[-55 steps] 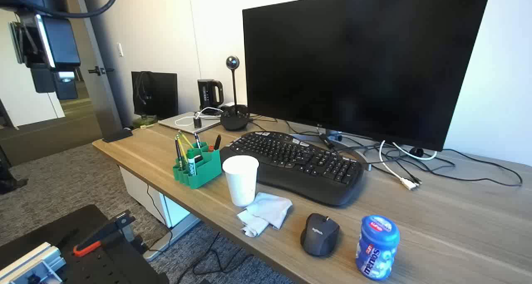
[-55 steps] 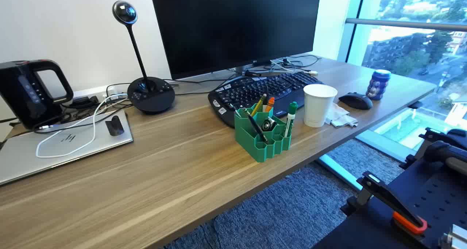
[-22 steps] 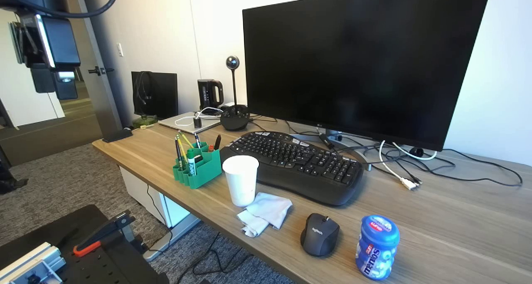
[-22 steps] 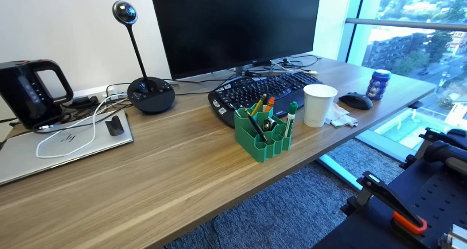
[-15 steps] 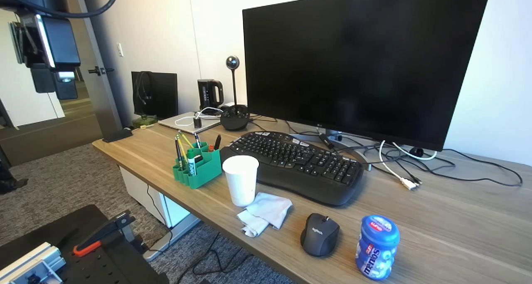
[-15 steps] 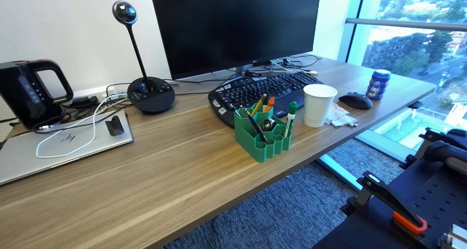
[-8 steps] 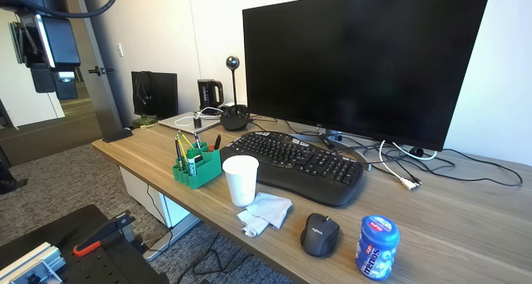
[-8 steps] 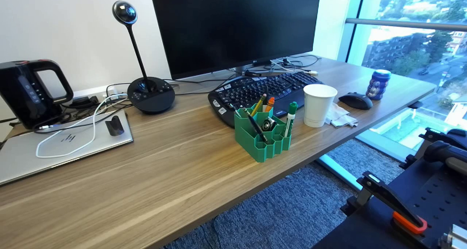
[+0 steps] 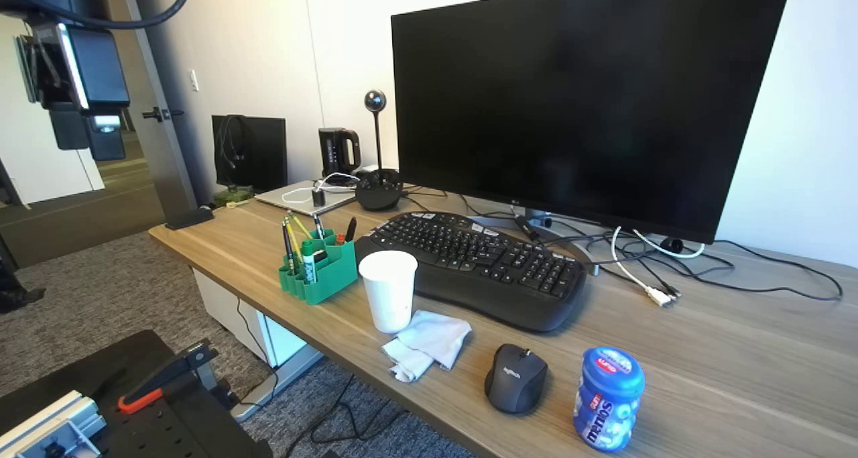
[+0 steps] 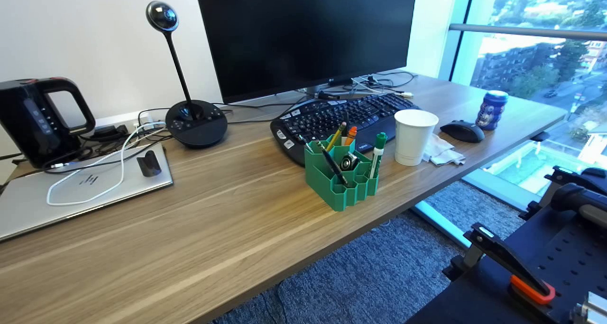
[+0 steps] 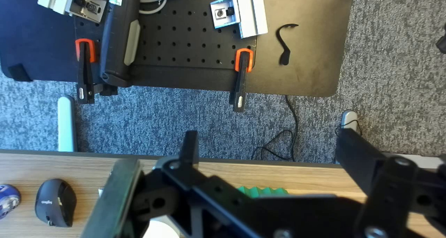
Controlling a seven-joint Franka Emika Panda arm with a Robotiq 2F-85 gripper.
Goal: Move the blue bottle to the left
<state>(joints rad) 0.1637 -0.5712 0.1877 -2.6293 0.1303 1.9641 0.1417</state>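
The blue bottle (image 9: 608,399) stands upright on the wooden desk (image 9: 737,351), to the right of the black mouse (image 9: 516,379). It stands near the desk's far end in an exterior view (image 10: 492,110). Only part of the bottle (image 11: 8,200) shows at the left edge of the wrist view. My gripper (image 11: 267,140) is open, its two fingers wide apart with nothing between them. It is high above the desk's front edge, over the green pen holder (image 11: 263,192), far from the bottle. Part of the arm (image 9: 94,66) hangs at upper left in an exterior view.
A white paper cup (image 9: 389,294) and a cloth (image 9: 432,340) stand between the pen holder and mouse. A keyboard (image 9: 476,263) and large monitor (image 9: 576,109) are behind. A laptop (image 10: 95,181), kettle (image 10: 42,120) and webcam stand (image 10: 197,124) are at the other end.
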